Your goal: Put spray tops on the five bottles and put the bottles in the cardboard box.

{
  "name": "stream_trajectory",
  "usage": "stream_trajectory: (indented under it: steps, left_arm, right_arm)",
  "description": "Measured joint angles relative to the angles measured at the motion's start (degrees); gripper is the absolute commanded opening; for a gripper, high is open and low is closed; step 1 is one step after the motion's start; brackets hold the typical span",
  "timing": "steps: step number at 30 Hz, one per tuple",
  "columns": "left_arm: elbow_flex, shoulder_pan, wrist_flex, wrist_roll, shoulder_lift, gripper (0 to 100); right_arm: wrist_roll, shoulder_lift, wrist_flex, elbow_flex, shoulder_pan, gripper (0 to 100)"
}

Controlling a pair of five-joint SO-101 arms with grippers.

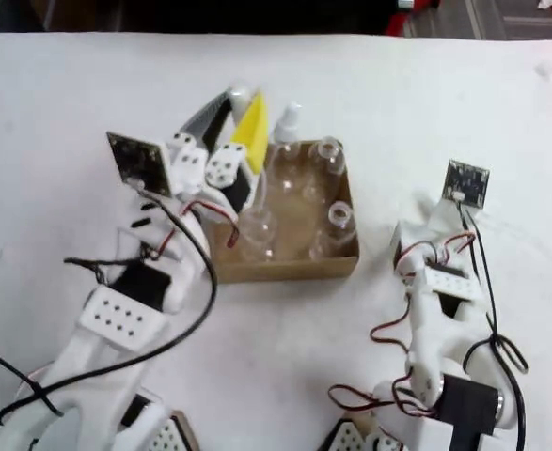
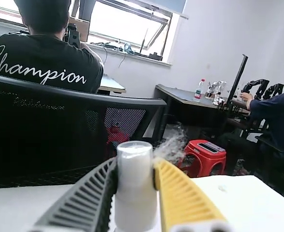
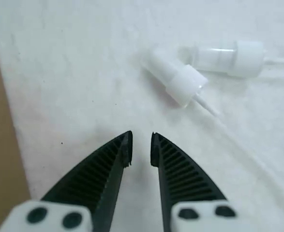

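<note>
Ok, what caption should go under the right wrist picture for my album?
Right gripper, slightly open, over the white table near two loose spray tops.

left tool (image 2: 136, 168) clamped on a white spray top (image 2: 134, 198), black mesh chair (image 2: 59, 130) behind, red stool (image 2: 205, 153) beyond

The cardboard box (image 1: 285, 267) is matt brown card. Inside it, the bottles (image 1: 336, 224) are clear, glossy plastic. Beside the box, the table (image 1: 464, 85) wears a white cover, matt and faintly rough; the spray tops (image 3: 183, 83) lying there are smooth white plastic.
</note>
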Motion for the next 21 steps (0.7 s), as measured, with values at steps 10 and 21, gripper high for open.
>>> stream_trajectory:
  steps: [10,21]
  left_arm:
    - [3.3,0.8,-0.4,0.0,0.0,2]
    - [11.0,0.7,-6.8,0.0,0.0,2]
  right_arm:
    - [0.0,0.0,0.0,0.0,0.0,5.3]
    - [0.0,0.0,0.0,0.0,0.0,5.3]
